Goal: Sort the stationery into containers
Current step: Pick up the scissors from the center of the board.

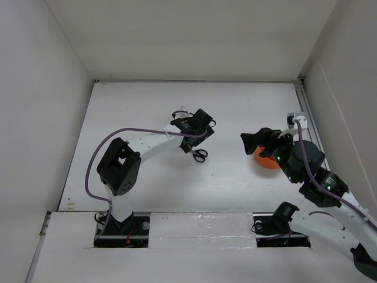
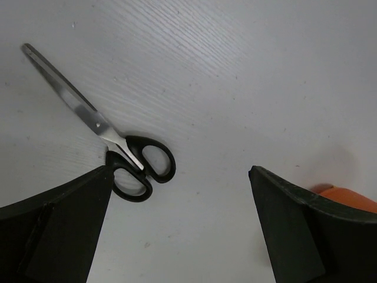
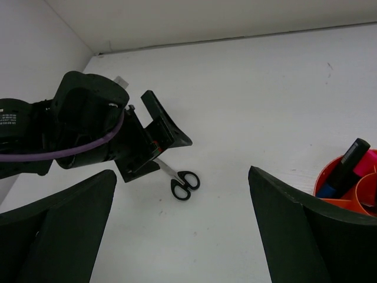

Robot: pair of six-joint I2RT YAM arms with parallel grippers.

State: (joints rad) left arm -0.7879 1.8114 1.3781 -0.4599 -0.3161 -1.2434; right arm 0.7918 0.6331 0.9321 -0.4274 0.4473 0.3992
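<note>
Top view: left claw [image 1: 197, 137] hung wide open, empty, over black-handled scissors [image 1: 199, 155] on tabletop [image 1: 147, 106]. Right claw [image 1: 258, 144] gaped empty beside orange cup [image 1: 266, 162].
Left wrist: scissors lay closed, flat.
Right wrist: markers [image 3: 349, 165] stood in cup.

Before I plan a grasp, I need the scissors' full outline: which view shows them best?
Left wrist: the scissors lie almost whole and close, blades shut. The top view shows only handles poking from under the left arm. Right wrist shows handles and a little blade, the rest behind that arm.
</note>
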